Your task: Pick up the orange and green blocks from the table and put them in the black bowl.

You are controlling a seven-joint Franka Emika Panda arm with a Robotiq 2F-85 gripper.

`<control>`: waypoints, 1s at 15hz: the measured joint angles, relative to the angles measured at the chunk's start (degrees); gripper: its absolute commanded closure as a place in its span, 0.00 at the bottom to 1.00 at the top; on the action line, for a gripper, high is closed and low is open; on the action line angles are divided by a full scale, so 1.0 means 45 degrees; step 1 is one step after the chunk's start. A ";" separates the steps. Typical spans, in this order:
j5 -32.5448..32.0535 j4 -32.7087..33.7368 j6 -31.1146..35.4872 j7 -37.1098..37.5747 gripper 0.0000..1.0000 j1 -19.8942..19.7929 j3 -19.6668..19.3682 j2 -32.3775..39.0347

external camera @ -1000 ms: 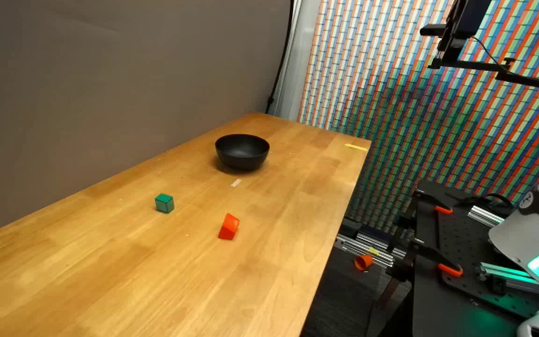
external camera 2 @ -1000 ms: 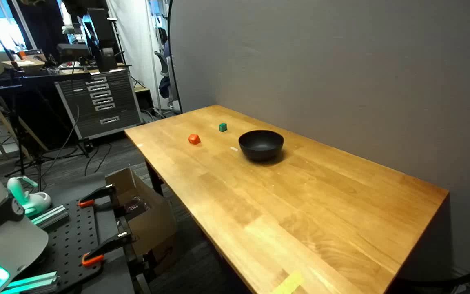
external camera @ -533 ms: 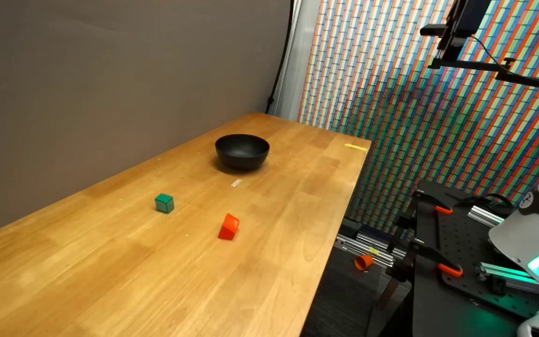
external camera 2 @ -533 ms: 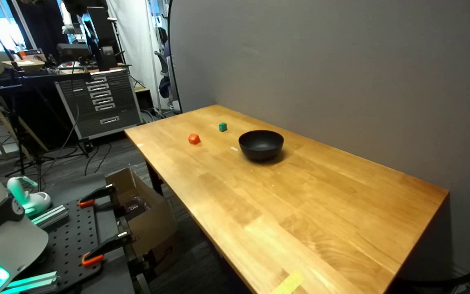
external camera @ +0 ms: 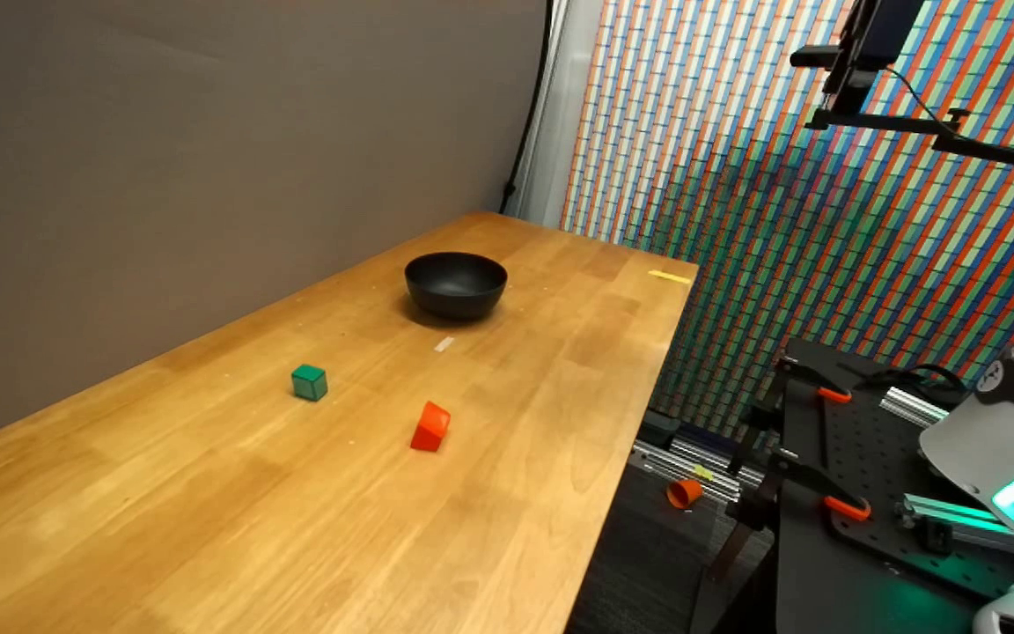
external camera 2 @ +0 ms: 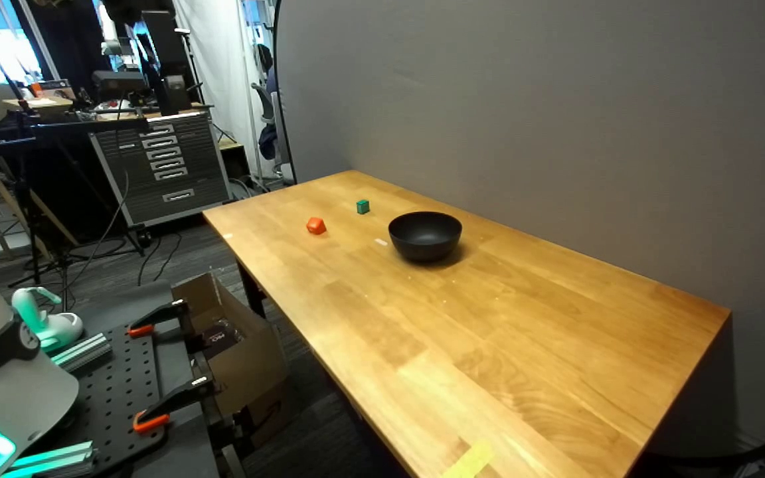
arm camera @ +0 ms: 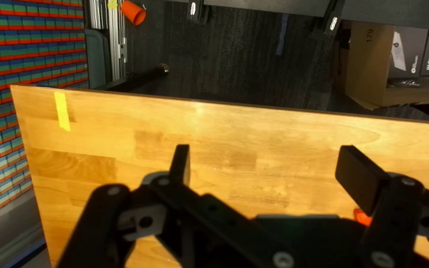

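Observation:
The orange block (external camera: pixel 430 426) lies on the wooden table, nearest the robot's side; it shows in both exterior views (external camera 2: pixel 316 226). The small green block (external camera: pixel 310 383) sits farther back, near the grey backdrop, also in both exterior views (external camera 2: pixel 362 206). The black bowl (external camera: pixel 456 286) stands upright on the table, also in both exterior views (external camera 2: pixel 425 237). In the wrist view my gripper (arm camera: pixel 266 160) is open and empty, high above the table. A bit of the orange block (arm camera: pixel 362 217) shows behind its right finger. The green block and bowl are hidden there. The gripper shows near the top of both exterior views.
The table's front edge (arm camera: pixel 237 106) borders a floor gap with a cardboard box (external camera 2: pixel 250 358) and an orange cup (external camera: pixel 684 494). Black clamps (external camera 2: pixel 173 401) sit on the robot's stand. A grey backdrop (external camera: pixel 208 176) runs along the table's back. Yellow tape (external camera: pixel 670 276) marks one end.

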 measured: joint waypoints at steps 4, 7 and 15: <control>0.0013 -0.0073 0.0083 0.0004 0.00 0.0001 -0.0014 0.0126; 0.0362 -0.0177 0.1314 0.0004 0.00 0.0205 -0.0013 0.1031; 0.1194 0.0619 0.6804 -0.0416 0.00 0.1812 0.0145 0.6916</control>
